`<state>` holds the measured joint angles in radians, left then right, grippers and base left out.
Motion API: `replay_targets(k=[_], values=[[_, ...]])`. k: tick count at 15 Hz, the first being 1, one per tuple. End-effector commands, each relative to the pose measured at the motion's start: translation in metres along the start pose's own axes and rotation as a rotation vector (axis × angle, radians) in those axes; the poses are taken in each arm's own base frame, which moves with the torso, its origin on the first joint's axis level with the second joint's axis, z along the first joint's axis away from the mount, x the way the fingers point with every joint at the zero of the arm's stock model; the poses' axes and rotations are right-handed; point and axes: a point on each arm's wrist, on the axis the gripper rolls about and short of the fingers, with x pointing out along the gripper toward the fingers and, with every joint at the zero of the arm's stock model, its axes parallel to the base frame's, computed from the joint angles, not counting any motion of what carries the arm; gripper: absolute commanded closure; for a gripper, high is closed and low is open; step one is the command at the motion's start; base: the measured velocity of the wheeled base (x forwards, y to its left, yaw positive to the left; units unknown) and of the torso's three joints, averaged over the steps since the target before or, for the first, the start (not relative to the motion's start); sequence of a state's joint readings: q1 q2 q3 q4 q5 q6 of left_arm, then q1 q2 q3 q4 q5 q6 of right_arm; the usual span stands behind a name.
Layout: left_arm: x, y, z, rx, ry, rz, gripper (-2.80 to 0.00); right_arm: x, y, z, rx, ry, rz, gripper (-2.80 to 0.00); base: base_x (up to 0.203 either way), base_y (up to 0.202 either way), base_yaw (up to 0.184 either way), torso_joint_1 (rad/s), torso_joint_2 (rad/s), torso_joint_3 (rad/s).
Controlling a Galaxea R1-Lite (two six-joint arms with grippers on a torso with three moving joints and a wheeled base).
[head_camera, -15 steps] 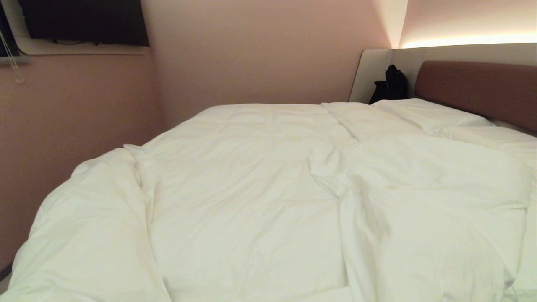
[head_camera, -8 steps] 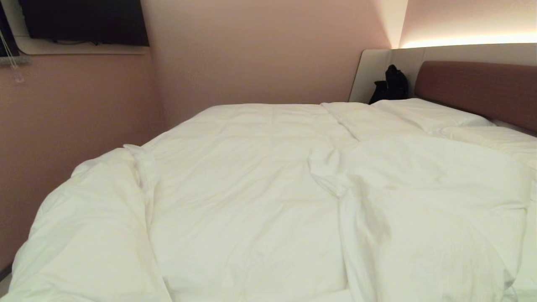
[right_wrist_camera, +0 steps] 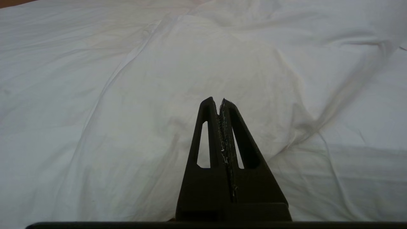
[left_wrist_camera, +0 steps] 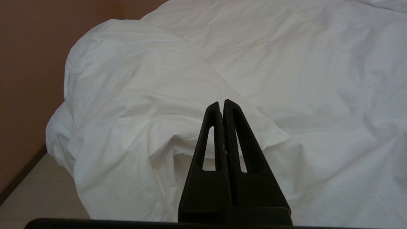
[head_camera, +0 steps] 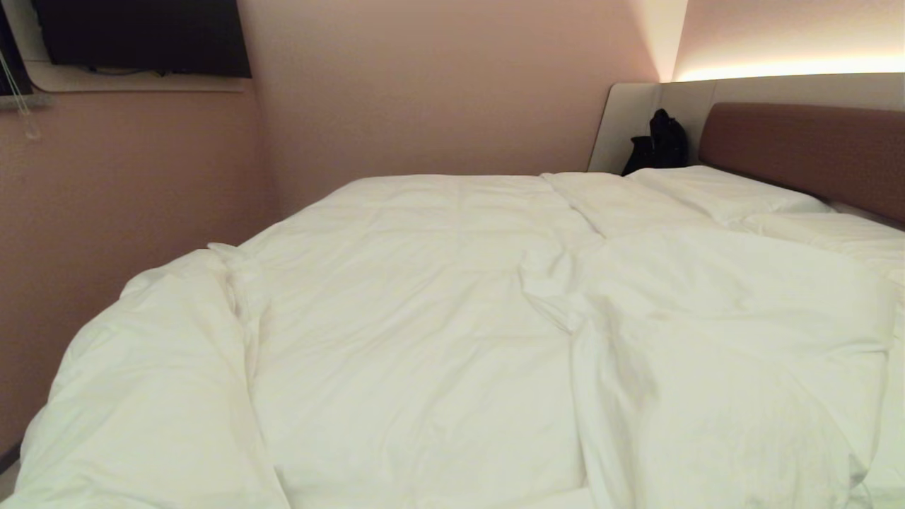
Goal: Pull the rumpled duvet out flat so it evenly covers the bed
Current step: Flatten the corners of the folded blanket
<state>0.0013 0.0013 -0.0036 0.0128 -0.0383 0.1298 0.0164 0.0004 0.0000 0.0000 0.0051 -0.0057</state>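
- Since the earlier frame we see nothing move in the head view: the duvet (head_camera: 452, 332) keeps the same folds and bunched spots.
- Neither arm shows in our head view; only the wrist views show the grippers.
- Our left gripper (left_wrist_camera: 222, 103) has its fingers pressed together on nothing, in front of a puffy heap of duvet at the bed's corner by the pink wall (left_wrist_camera: 28, 73).
- Our right gripper (right_wrist_camera: 219, 101) is also closed and empty, facing a raised fold of duvet.
- The duvet lies rumpled over the bed (head_camera: 806, 145), heaped at near left and ridged at near right; its near edge is cut off.
- Pillows (head_camera: 721, 191) lie by the headboard, partly out of frame.
- A dark object (head_camera: 657, 148) beside the headboard is hard to identify.
- A black screen (head_camera: 141, 35) hangs on the wall, cropped.
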Motion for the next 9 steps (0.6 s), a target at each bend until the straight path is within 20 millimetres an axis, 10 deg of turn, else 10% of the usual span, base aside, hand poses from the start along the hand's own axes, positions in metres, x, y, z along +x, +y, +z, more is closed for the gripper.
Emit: replay_targets(k=[1, 9], values=[[-0.0001, 0.0, -0.0001, 0.002, -0.001, 0.0, 0.0, 0.0, 0.0, 0.0, 0.0, 0.0, 0.0, 0.0, 0.0, 0.0, 0.0, 0.0, 0.0, 0.0], [-0.0001, -0.0001, -0.0003, 0.004, 0.0, 0.0, 0.0, 0.0, 0.0, 0.0, 0.0, 0.0, 0.001, 0.0, -0.052, 0.0, 0.001, 0.003, 0.0, 0.0]])
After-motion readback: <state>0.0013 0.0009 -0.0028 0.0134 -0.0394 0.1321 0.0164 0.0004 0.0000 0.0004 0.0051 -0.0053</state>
